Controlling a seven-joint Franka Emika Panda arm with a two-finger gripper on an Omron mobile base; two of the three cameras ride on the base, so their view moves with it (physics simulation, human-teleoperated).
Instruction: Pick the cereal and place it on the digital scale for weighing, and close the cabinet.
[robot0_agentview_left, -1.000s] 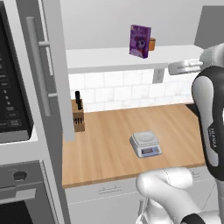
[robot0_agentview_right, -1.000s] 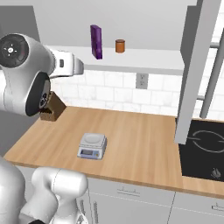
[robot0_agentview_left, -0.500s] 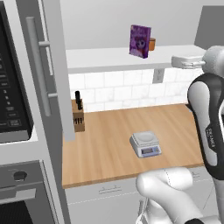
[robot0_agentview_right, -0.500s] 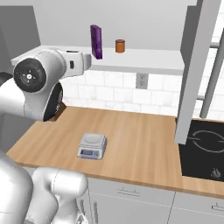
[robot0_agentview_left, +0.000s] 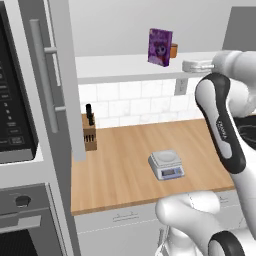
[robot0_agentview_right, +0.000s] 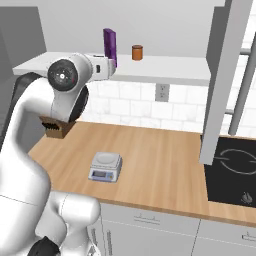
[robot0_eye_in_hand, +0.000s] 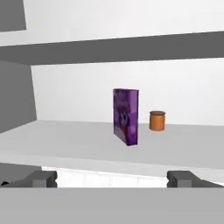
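The cereal (robot0_eye_in_hand: 126, 116) stands upright on the open cabinet's lower shelf (robot0_eye_in_hand: 78, 144), turned edge-on toward the hand, so its narrow spine faces the pincer (robot0_eye_in_hand: 112, 178) — a handy orientation, since the thin side is what two fingers can span. An orange-brown jar (robot0_eye_in_hand: 157, 120) sits just beside it, further back on the shelf and apart from the box. The pincer is level with the shelf front and short of it, its jaws spread wide and empty, with the box framed between the two fingertips (robot0_eye_in_hand: 41, 178) in the hand view; that looks like an approach lined up for a straight push inward. From the left base view the hand (robot0_agentview_left: 200, 65) sits near the shelf edge, well to the side of the cereal (robot0_agentview_left: 160, 47), though depth is hard to judge there.

The digital scale (robot0_agentview_left: 166, 164) waits on the wooden counter (robot0_agentview_left: 125, 165) below, display facing outward, nothing on its platform. A knife block (robot0_agentview_left: 89, 135) stands at the back by the wall. The cabinet door (robot0_agentview_left: 62, 80) hangs open — it has to stay so until the box is out.
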